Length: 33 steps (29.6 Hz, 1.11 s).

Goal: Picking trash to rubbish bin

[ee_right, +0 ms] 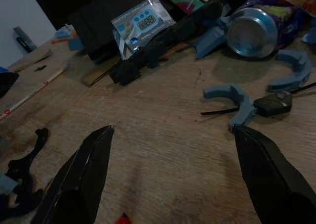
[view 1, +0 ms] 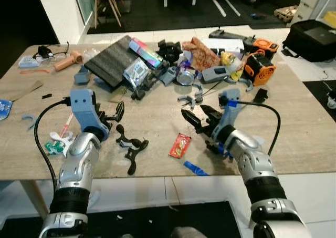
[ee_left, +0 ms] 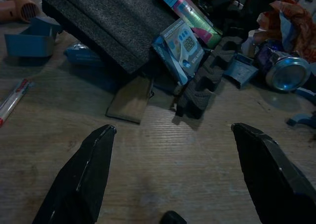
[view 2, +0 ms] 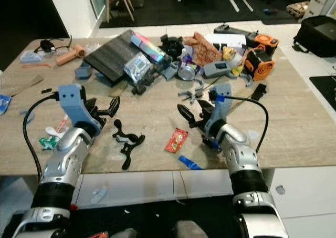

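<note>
A red snack wrapper (view 1: pixel 179 145) lies flat on the wooden table (view 1: pixel 294 138) near its front edge, with a blue wrapper scrap (view 1: pixel 195 168) just beyond it toward me. My right gripper (view 1: pixel 197 117) hovers open just behind and right of the red wrapper, holding nothing. A crushed silver can (ee_right: pixel 252 32) lies farther back among the clutter. My left gripper (view 1: pixel 113 115) is open above bare wood, beside a black plastic bracket (view 1: pixel 131 146). A green and white wrapper (view 1: pixel 55 143) lies left of that arm.
The table's far half holds a dark foam sheet (view 1: pixel 113 59), a boxed thermometer (ee_left: pixel 180 48), grey clamps (ee_right: pixel 232 98), an orange tool (view 1: pixel 259 67) and crumpled packaging (view 1: pixel 202 51). A black bag (view 1: pixel 313 38) sits on the floor at the right, chairs behind.
</note>
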{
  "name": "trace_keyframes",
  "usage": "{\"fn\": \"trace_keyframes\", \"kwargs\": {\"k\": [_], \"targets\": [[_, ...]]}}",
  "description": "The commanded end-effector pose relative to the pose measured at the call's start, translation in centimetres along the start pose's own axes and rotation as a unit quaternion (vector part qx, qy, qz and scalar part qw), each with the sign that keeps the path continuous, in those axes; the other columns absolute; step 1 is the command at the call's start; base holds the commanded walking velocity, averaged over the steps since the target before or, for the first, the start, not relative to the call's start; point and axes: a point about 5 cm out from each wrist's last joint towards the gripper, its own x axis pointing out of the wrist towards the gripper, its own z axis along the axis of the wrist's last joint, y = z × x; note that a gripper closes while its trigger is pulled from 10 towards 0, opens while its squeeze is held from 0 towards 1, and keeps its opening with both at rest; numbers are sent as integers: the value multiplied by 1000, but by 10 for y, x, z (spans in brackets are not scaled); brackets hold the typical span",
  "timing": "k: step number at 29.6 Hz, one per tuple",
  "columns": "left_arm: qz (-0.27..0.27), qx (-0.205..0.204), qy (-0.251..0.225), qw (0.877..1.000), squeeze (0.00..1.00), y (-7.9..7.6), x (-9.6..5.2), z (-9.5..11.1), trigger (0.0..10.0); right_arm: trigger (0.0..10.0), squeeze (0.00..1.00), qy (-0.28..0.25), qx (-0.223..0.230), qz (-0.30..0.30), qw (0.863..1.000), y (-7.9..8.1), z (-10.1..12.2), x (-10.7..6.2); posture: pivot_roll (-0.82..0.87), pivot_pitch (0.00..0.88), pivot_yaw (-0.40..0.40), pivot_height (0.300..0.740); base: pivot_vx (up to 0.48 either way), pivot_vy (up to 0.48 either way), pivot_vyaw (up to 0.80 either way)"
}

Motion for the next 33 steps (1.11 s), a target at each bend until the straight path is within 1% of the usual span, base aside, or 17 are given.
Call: {"fn": "trace_keyframes", "kwargs": {"k": [1,4,8,11,14,19,22,23,24,25,27,28,29,30,31,32,33], "targets": [[0,-4,6,1000,0,2,-2,-2,10000,10000,0,5,6,0,1000,0,-2,0,-155,0,37,740,0,0,0],[-3,4,4,1000,0,2,-2,-1,10000,10000,0,5,6,-1,1000,0,-2,0,-155,0,37,740,0,0,0],[-13,18,3,1000,0,-1,-3,-1,10000,10000,0,5,6,-1,1000,0,-2,0,-153,0,36,740,0,-467,0],[-12,6,4,1000,0,-1,-2,-1,10000,10000,0,5,6,-1,1000,0,-2,1,-153,0,35,740,0,-480,0],[-18,-5,0,1000,0,0,-2,0,10000,10000,0,5,6,-1,1000,0,-2,1,-154,0,35,740,0,0,0],[-56,10,-13,998,0,-4,-5,5,10000,10000,0,5,7,-1,1000,0,-2,1,-153,0,36,740,0,0,0],[-101,59,-21,993,0,-9,-9,11,10000,10000,0,4,6,0,1000,1,-2,1,-159,0,37,740,0,0,0],[-117,84,-19,989,0,-10,-12,12,10000,10000,0,4,7,0,1000,1,-2,1,-159,0,37,740,0,0,0],[-141,130,-10,981,0,-10,-16,13,10000,10000,0,3,7,0,1000,1,-2,1,-159,0,37,740,0,0,0],[-141,130,-10,981,0,-10,-16,13,10000,10000,0,3,7,0,1000,1,-2,1,-159,0,37,740,0,0,0],[-161,208,3,965,0,-6,-23,16,10000,10000,0,3,9,0,1000,1,-2,1,-156,0,38,740,0,0,0],[-165,230,7,959,0,-5,-25,17,10000,10000,0,3,9,1,1000,1,-2,1,-156,0,38,740,0,0,0],[-165,230,7,959,0,-5,-25,17,10000,10000,0,3,9,1,1000,1,-2,1,-156,0,38,740,0,0,0],[-168,257,15,952,0,0,-27,19,10000,10000,0,3,11,3,1000,1,-3,1,-156,0,38,740,0,0,0],[-168,257,15,952,0,0,-27,19,10000,10000,0,3,11,3,1000,1,-3,1,-156,0,38,740,0,0,0],[-171,278,22,945,0,3,-29,21,10000,10000,0,4,12,4,1000,1,-3,1,-147,0,40,740,0,0,0],[-179,310,36,933,0,8,-33,23,10000,10000,0,3,15,7,1000,2,-3,1,-147,0,40,740,0,0,0]]}}
